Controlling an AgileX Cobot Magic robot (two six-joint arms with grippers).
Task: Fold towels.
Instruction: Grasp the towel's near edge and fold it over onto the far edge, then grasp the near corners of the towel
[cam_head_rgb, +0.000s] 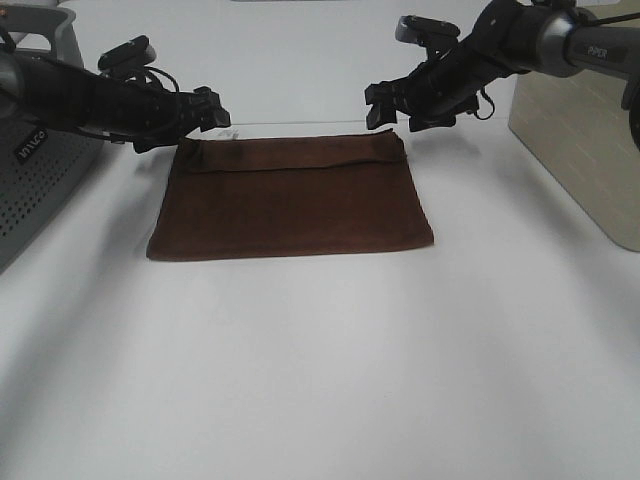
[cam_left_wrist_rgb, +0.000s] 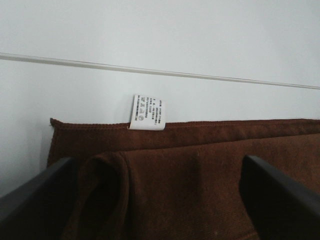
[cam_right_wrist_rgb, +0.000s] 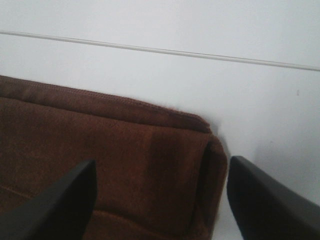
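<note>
The dark reddish-brown towel (cam_head_rgb: 290, 200) lies folded in half on the white table, with its doubled edges at the far side. My left gripper (cam_head_rgb: 212, 110) hangs open just above the far left corner; the left wrist view shows the towel (cam_left_wrist_rgb: 200, 165), its white tag (cam_left_wrist_rgb: 147, 112) and both fingers (cam_left_wrist_rgb: 30, 197) spread apart. My right gripper (cam_head_rgb: 390, 105) hangs open just above the far right corner; the right wrist view shows that corner (cam_right_wrist_rgb: 190, 150) between its spread fingers (cam_right_wrist_rgb: 265, 200). Neither holds the cloth.
A grey perforated housing (cam_head_rgb: 40, 180) stands at the left edge and a beige box (cam_head_rgb: 590, 140) at the right. A seam line (cam_left_wrist_rgb: 160, 72) runs across the table just beyond the towel.
</note>
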